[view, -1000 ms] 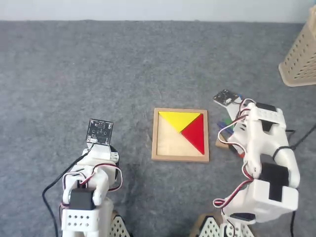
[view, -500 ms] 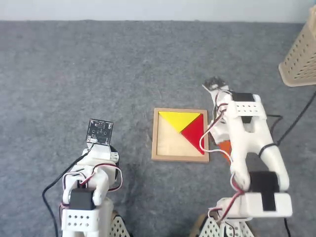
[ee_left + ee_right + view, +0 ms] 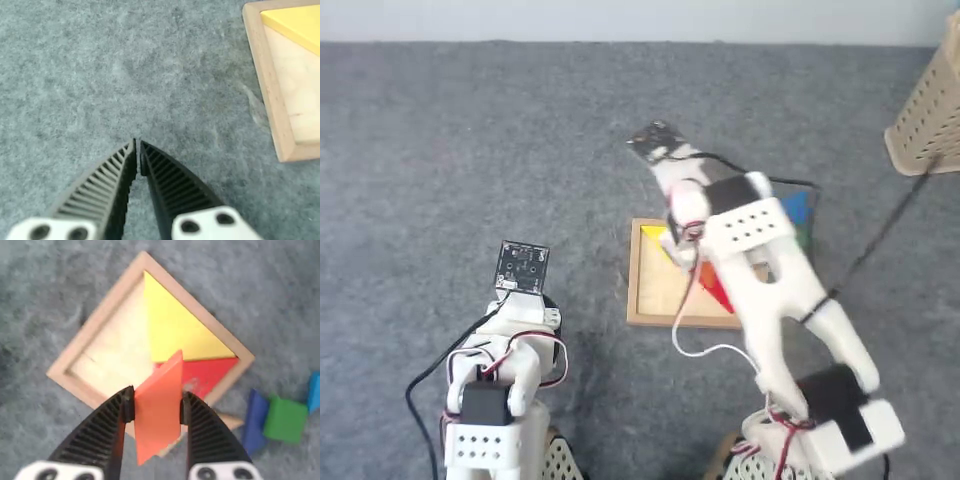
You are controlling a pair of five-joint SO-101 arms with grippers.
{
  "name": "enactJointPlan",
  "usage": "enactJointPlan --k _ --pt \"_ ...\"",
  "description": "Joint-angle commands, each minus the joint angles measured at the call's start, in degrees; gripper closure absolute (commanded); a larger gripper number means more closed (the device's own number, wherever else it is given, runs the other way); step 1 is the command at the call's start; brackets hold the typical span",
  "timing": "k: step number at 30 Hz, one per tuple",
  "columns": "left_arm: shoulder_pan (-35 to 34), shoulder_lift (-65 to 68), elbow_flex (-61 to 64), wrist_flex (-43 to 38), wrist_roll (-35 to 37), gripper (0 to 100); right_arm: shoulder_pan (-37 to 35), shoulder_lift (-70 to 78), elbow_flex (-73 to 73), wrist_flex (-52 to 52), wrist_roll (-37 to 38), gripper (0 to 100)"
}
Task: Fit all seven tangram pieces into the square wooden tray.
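The square wooden tray point(image 3: 89, 331) lies on the grey carpet and holds a yellow triangle point(image 3: 175, 325) and a red triangle point(image 3: 212, 376); the rest of its floor is bare. My right gripper point(image 3: 155, 399) hangs above the tray, shut on an orange piece point(image 3: 157, 415) held on edge. In the high view the right arm point(image 3: 745, 240) stretches across the tray point(image 3: 634, 290), hiding much of it. My left gripper point(image 3: 138, 146) is shut and holds nothing, low over the carpet to the left of the tray point(image 3: 265, 85).
Loose pieces lie on the carpet just right of the tray: a blue one point(image 3: 255, 415), a green one point(image 3: 285, 417) and a plain wooden one point(image 3: 231, 420). A perforated beige basket point(image 3: 930, 110) stands at the far right. Open carpet lies behind and left of the tray.
The right arm has swung left from the loose pieces beside the tray to above the tray, carrying the orange piece. The left arm has kept still.
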Motion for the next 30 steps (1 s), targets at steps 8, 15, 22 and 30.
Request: enactJointPlan --k 8,15,22,30 --pt "-0.3 -0.2 -0.3 0.3 0.5 99 -7.5 15.6 -9.4 -3.9 -3.0 96.8" --pt "-0.3 -0.2 -0.3 0.3 0.5 99 -8.7 19.6 -9.4 -10.0 -2.8 96.6" --pt "-0.3 -0.2 -0.3 0.3 0.5 99 -8.5 21.2 -9.7 -10.8 -5.2 87.3" --pt "-0.3 -0.2 -0.3 0.3 0.5 99 -8.0 14.5 -9.4 -7.7 -8.5 84.2"
